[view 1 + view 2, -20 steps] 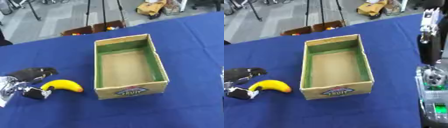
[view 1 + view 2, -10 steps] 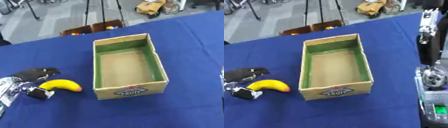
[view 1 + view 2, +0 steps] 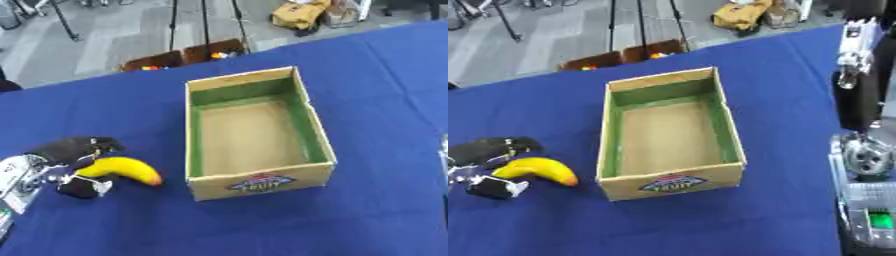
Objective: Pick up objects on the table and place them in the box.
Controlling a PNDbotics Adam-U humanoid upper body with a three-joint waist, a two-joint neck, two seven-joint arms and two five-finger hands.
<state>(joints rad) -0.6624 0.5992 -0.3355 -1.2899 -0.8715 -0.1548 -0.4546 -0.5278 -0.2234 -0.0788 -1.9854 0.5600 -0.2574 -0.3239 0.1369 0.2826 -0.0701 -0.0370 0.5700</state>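
A yellow banana [image 3: 120,168] lies on the blue tablecloth, left of the cardboard box [image 3: 316,131]. My left hand [image 3: 73,149] is at the banana's left end, with black fingers curled over its top and the thumb [image 3: 80,187] under it, so the banana sits pinched between them. The box is open at the top, green inside, with a bare brown floor and a fruit label on its near wall. My right arm stands along the right edge in the right eye view, and its hand [image 3: 856,92] is far from both the box and the banana.
The blue cloth [image 3: 262,225] covers the whole table. Beyond the far edge are a grey floor, a low crate holding small coloured things [image 3: 188,54], stand legs and a yellow bag [image 3: 297,14].
Almost nothing has changed. My left hand has edged slightly right, toward the box, while the banana has stayed about where it was.
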